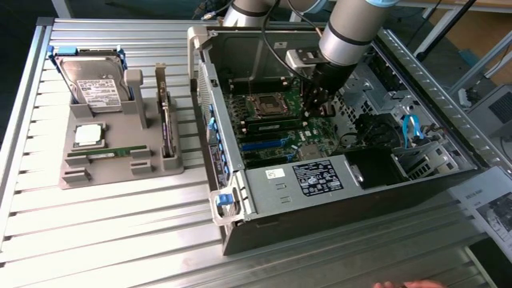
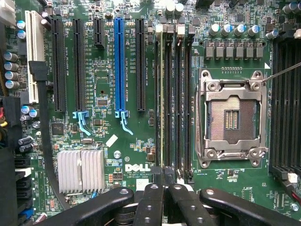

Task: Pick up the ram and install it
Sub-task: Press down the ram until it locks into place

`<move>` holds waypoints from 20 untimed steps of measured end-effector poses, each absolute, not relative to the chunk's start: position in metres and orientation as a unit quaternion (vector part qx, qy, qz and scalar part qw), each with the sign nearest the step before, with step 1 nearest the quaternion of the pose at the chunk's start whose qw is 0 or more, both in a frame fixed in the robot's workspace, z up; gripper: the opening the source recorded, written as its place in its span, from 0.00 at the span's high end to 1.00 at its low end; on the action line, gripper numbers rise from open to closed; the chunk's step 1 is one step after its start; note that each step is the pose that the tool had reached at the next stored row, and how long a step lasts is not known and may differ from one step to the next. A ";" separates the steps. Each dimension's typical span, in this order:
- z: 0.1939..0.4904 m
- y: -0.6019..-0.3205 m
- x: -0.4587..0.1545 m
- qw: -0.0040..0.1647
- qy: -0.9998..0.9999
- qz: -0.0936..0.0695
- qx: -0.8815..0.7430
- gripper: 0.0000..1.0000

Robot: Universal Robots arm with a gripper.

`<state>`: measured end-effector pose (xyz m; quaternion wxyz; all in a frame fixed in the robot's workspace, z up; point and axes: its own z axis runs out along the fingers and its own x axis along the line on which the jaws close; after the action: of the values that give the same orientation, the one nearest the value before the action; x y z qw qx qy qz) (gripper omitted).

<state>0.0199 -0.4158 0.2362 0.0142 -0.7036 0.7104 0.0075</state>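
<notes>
A ram stick (image 2: 162, 94) stands edge-on in the memory slot furthest from the empty processor socket (image 2: 230, 120), among empty black slots. My gripper (image 2: 164, 176) is shut, its black fingers (image 2: 153, 197) pressed together right over the near end of that stick. I cannot tell whether they touch it. In the exterior view the gripper (image 1: 320, 111) reaches down into the open computer case, just at the exterior view's right of the socket (image 1: 268, 107). Another green ram stick (image 1: 108, 154) lies in the grey holder outside the case.
The grey holder (image 1: 120, 171) also carries a hard drive (image 1: 96, 84), a silver processor (image 1: 88, 135) and an upright expansion card (image 1: 166, 120). The case walls (image 1: 240, 204) surround the motherboard. A silver heat sink (image 2: 80, 172) and blue cable (image 1: 412, 129) sit nearby. A hand (image 1: 408, 284) shows at the front edge.
</notes>
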 end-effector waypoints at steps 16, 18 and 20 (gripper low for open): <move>0.234 -0.416 0.020 0.014 0.710 0.007 -0.704 0.90; 0.234 -0.416 0.020 0.014 0.710 0.007 -0.704 0.90; 0.234 -0.416 0.020 0.014 0.710 0.007 -0.704 0.90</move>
<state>0.0199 -0.4159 0.2344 0.0140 -0.7036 0.7105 0.0074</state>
